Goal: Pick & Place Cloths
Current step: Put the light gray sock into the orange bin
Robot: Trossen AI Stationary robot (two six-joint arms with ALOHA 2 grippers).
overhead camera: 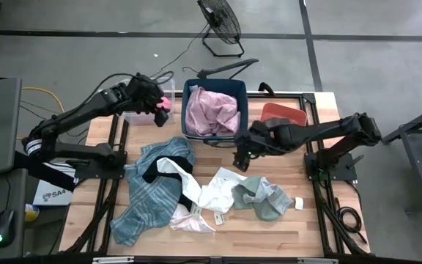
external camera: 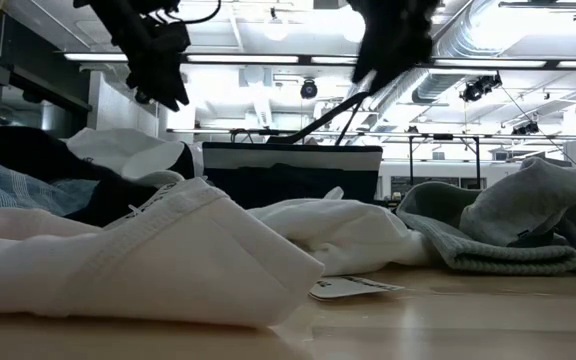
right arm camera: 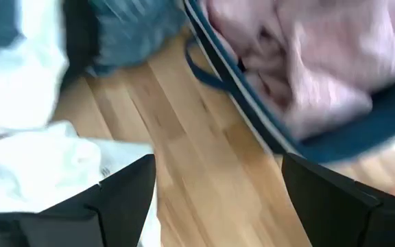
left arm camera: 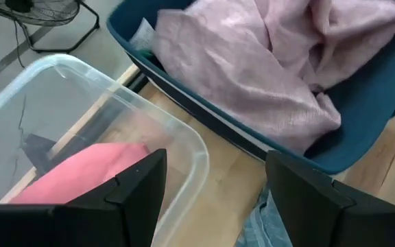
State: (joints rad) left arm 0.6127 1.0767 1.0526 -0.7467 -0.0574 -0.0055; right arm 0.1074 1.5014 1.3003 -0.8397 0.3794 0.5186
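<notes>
Cloths lie scattered across the wooden worktop (overhead camera: 86,220), apart from a mauve-pink cloth (overhead camera: 212,110) that sits bundled inside a dark blue bin (overhead camera: 187,110) at the far edge. On the wood, a large teal plaid cloth (overhead camera: 149,198) sprawls to the left, a white cloth with black trim (overhead camera: 185,183) overlaps it, another white piece (overhead camera: 222,192) lies beside that, and small grey-green cloths (overhead camera: 264,196) sit crumpled to the right.

The left claw (overhead camera: 161,110) hovers just left of the bin, above a clear plastic tub (left arm camera: 184,137) holding something pink; its fingers stand apart and grip nothing. The right claw (overhead camera: 242,155) hangs just in front of the bin's near right corner, fingers spread wide and empty, with the white piece close below.

All of the fabric looks light, limp and floppy, so it will likely drape and trail when lifted. A raised fold or bunched ridge would probably give the surest hold; overlapping pieces may drag along together.
</notes>
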